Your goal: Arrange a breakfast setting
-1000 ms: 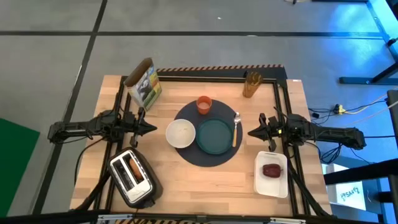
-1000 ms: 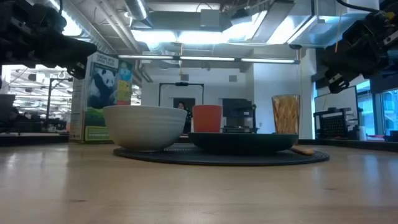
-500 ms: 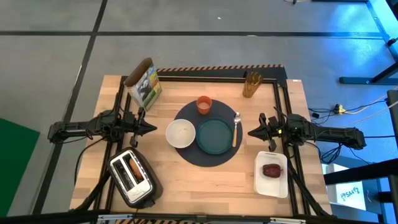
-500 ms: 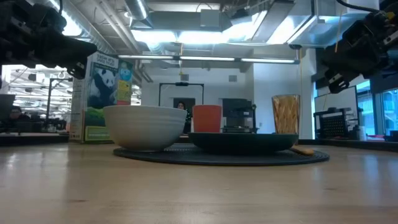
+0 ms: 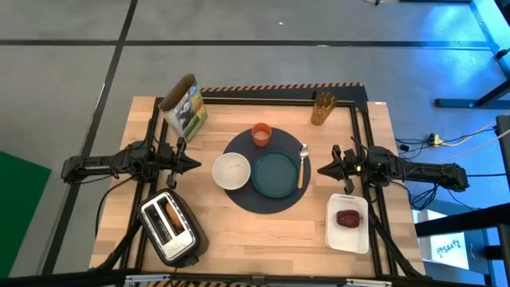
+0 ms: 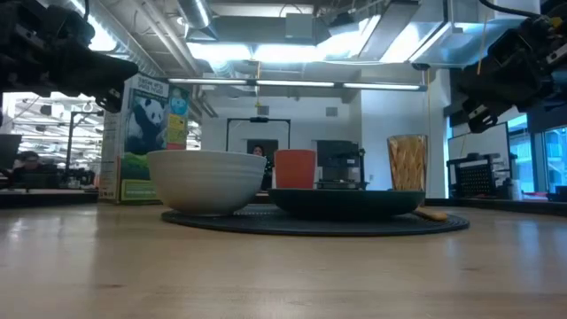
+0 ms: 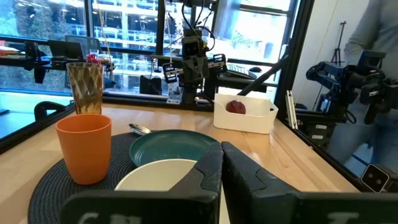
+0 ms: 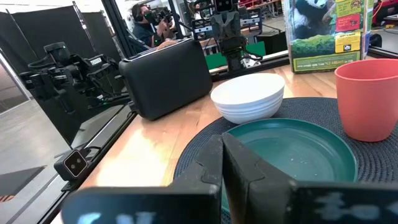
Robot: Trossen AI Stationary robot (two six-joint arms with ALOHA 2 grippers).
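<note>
A round dark-grey mat (image 5: 263, 199) lies at the table's middle. On it rest a teal plate (image 5: 275, 174), a white bowl (image 5: 231, 170) to its left, an orange cup (image 5: 261, 134) at the far side and a spoon (image 5: 303, 165) at the right. A dark-red fruit (image 5: 347, 218) lies in a white tray (image 5: 349, 239). A toasted ring (image 5: 173, 215) sticks out of the black toaster (image 5: 169, 227). My left gripper (image 5: 197, 164) is shut, left of the bowl, above the table. My right gripper (image 5: 321, 169) is shut, right of the spoon.
A cereal box with a panda (image 5: 185, 108) stands at the far left. An amber glass (image 5: 323, 108) stands at the far right. A black frame runs along the table's far edge and sides. People show in the room beyond the table.
</note>
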